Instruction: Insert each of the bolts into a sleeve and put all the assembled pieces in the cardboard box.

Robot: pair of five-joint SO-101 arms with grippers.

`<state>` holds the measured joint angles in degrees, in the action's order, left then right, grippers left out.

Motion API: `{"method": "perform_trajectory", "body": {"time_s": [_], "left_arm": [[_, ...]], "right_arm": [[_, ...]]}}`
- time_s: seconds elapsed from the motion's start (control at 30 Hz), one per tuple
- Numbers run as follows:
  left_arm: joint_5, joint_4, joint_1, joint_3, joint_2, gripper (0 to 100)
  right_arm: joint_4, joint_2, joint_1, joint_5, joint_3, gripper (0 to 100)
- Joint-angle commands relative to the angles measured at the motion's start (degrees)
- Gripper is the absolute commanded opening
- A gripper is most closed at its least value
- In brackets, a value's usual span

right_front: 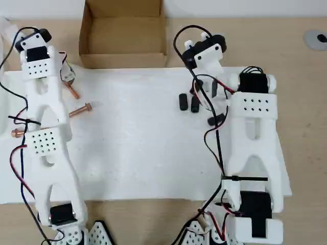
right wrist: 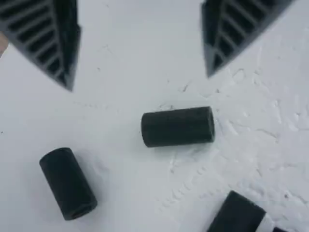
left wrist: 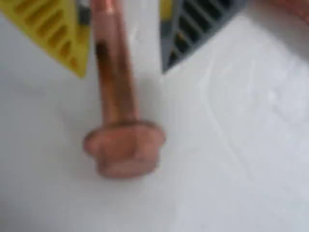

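A copper bolt (left wrist: pixel 120 140) rests head-down on the white foam, its shaft running up between the fingers of my left gripper (left wrist: pixel 123 70). That gripper is open, with a gap between the shaft and the grey finger (left wrist: pixel 193 29). In the high view this bolt (right_front: pixel 72 91) lies at the foam's far left corner, a second bolt (right_front: pixel 80 109) is just beside it, and a third (right_front: pixel 18 132) pokes out by the left arm. My right gripper (right wrist: pixel 140 79) hangs open above a black sleeve (right wrist: pixel 177 126) lying flat, with two more sleeves (right wrist: pixel 67 183) nearby. Black sleeves (right_front: pixel 182 101) sit grouped at the far right of the foam.
The cardboard box (right_front: pixel 122 60) stands open at the far edge, between the two arms. The white foam sheet (right_front: pixel 143 153) covers the table's middle. Cables (right_front: pixel 212 138) trail from the right arm across the sleeve area.
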<state>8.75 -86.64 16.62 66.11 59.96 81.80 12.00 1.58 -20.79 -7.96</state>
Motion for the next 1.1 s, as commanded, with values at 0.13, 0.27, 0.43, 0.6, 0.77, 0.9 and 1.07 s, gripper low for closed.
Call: {"method": "perform_trajectory", "body": {"time_s": [0.13, 0.27, 0.43, 0.6, 0.77, 0.9, 1.07], "left_arm": [[0.7, 1.7, -0.2, 2.5, 1.1, 11], [2.1, 1.7, -0.2, 2.7, 3.3, 11], [4.0, 1.8, -0.3, 2.8, 4.4, 11], [4.5, 1.8, -0.3, 2.5, 4.4, 0], [5.6, 0.9, -0.3, 3.0, 4.1, 0], [2.9, -5.7, -0.3, 9.8, 2.8, 0], [-5.7, -14.0, -1.6, 21.8, 1.1, 0]], "right_arm": [[-1.1, 0.1, 0.7, 0.5, -1.0, 21.7], [-1.6, 0.1, 0.7, 0.5, -1.0, 21.7], [-1.6, 0.0, 0.8, 0.5, -1.0, 21.7], [-1.3, 0.0, 1.5, 0.5, -1.2, 21.7], [-1.7, 0.0, 5.4, 1.2, -2.7, 21.7], [-4.2, 0.0, 9.8, 11.0, -3.6, 21.7], [-11.6, -0.2, 12.1, 27.6, -3.8, 21.7]]}}
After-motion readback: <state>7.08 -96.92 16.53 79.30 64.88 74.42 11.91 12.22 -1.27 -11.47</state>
